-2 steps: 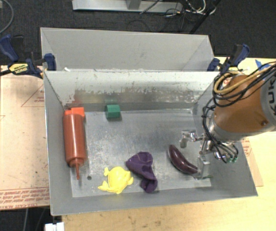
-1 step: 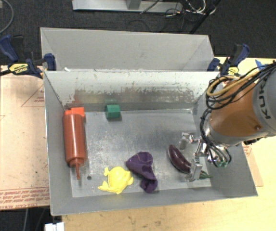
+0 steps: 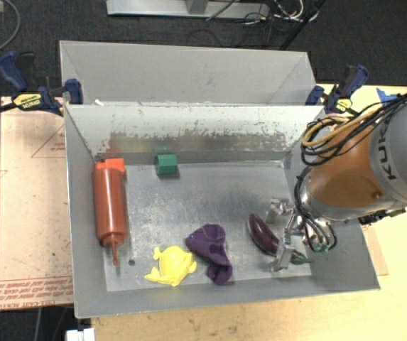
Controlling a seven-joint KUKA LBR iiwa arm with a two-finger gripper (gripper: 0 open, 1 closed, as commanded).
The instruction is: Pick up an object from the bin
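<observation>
Grey metal bin (image 3: 82, 212); arm leaning in from the right, gripper (image 3: 281, 234) low, jaws spread wide; orange bottle (image 3: 111, 204) lying at left; dark purple eggplant-shaped piece (image 3: 260, 231) on front-right floor, just beside the fingers, long axis upper-left to lower-right; green block (image 3: 166, 164).

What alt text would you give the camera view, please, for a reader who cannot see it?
A robot arm's gripper sits low at the right of a grey bin, beside a dark purple oval. Farther left lie a purple rag, a yellow toy, an orange bottle and a green block.
</observation>
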